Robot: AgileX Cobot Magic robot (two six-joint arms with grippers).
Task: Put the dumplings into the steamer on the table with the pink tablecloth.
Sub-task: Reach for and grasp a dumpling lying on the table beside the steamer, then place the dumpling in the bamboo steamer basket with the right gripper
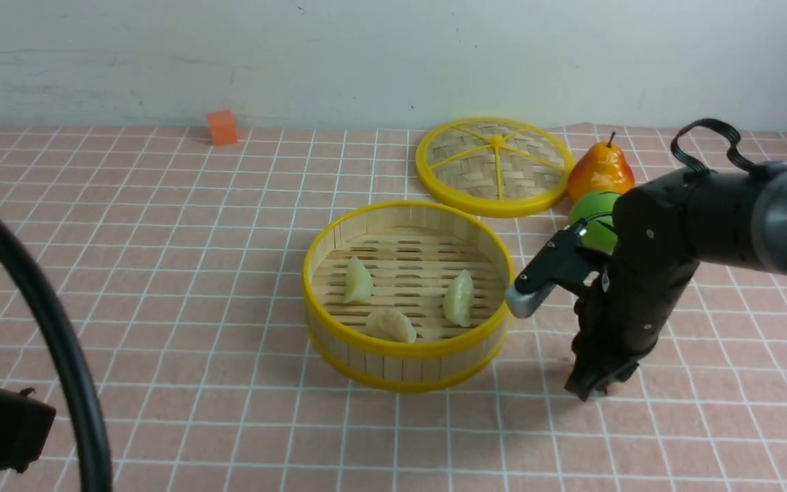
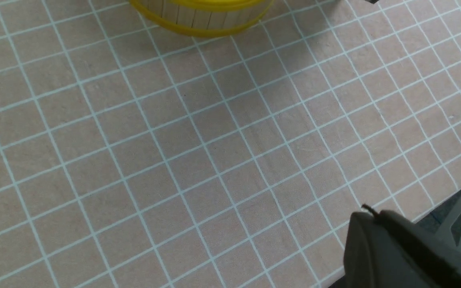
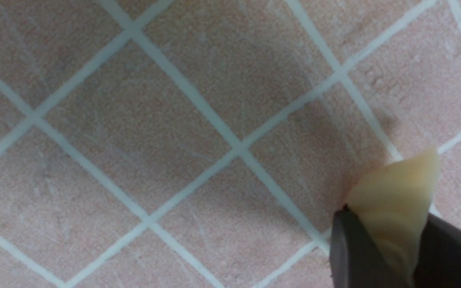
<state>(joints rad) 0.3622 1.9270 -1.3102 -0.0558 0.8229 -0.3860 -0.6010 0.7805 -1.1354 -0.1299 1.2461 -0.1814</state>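
Note:
The steamer (image 1: pixel 407 350) stands mid-table on the pink tablecloth (image 1: pixel 161 273). Three dumplings lie inside it, at the left (image 1: pixel 358 280), at the right (image 1: pixel 460 298) and at the front (image 1: pixel 391 324). My right gripper (image 1: pixel 595 389) points down at the cloth just right of the steamer. In the right wrist view it (image 3: pixel 386 224) is shut on the fourth dumpling (image 3: pixel 398 188), low over the cloth. In the front view that dumpling is hidden by the fingers. My left gripper (image 2: pixel 368 212) is shut and empty near the table's front left edge, with the steamer's wall (image 2: pixel 202 16) far ahead of it.
The flat woven lid (image 1: pixel 496 166) lies behind the steamer to the right. A pear (image 1: pixel 600 172) and a green fruit (image 1: pixel 595 219) sit beside it, just behind my right arm. An orange cube (image 1: pixel 222 128) stands at the back left. A black cable (image 1: pixel 59 328) arcs at left.

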